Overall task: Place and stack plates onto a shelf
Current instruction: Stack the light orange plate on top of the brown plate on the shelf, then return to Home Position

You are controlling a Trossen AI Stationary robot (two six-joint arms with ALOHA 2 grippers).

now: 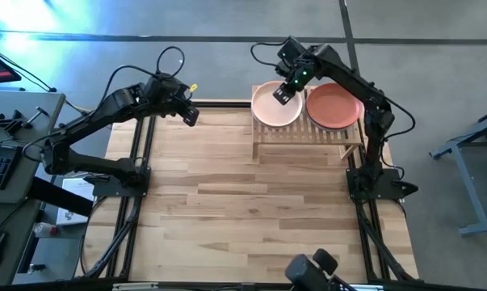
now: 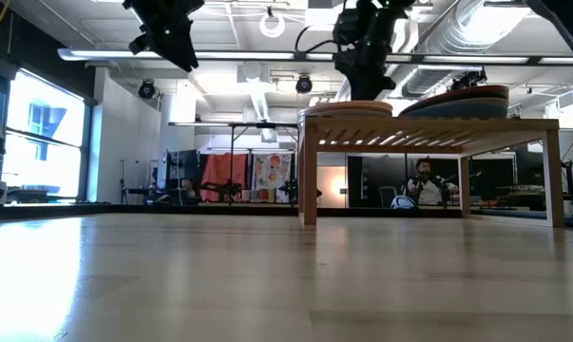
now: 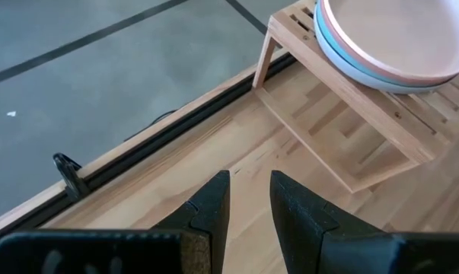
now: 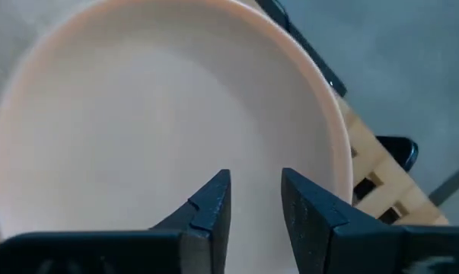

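Hanging above the shelf [image 1: 308, 133] at the upper right of the overhead frame, the right claw [image 1: 283, 92] sits over the near-centre of the pale pink plate [image 1: 275, 105] that tops the left-hand stack. Its own camera shows the two dark fingers [image 4: 214, 205] parted with a narrow gap, nothing between them, and the plate's smooth bowl [image 4: 160, 129] spread wide right beneath the tips, though I cannot tell whether they touch it. From table height the claw [image 2: 364, 57] appears in the upper middle of the frame, just over the stack, whose rim [image 2: 348, 107] peeks above the slatted top. Beside that stack, toward the right of the overhead frame, an orange-red plate [image 1: 335, 107] caps a second pile, the two piles nearly touching and together filling the shelf's width. In the low view this second pile [image 2: 462, 101] looks taller, with a bluish plate under the top one. The left claw [image 1: 188, 113] waits in the upper left-centre of the overhead frame, raised above the far edge of the tabletop [image 1: 251, 210] and well apart from the shelf; its fingers [image 3: 214, 202] are likewise slightly parted and empty. Through its camera the shelf [image 3: 343, 114] shows at upper right, carrying the pink plate [image 3: 396, 38] on a blue one [image 3: 343, 61]. Under the shelf in the low view, a seated person [image 2: 422, 180] is visible far back in the room.
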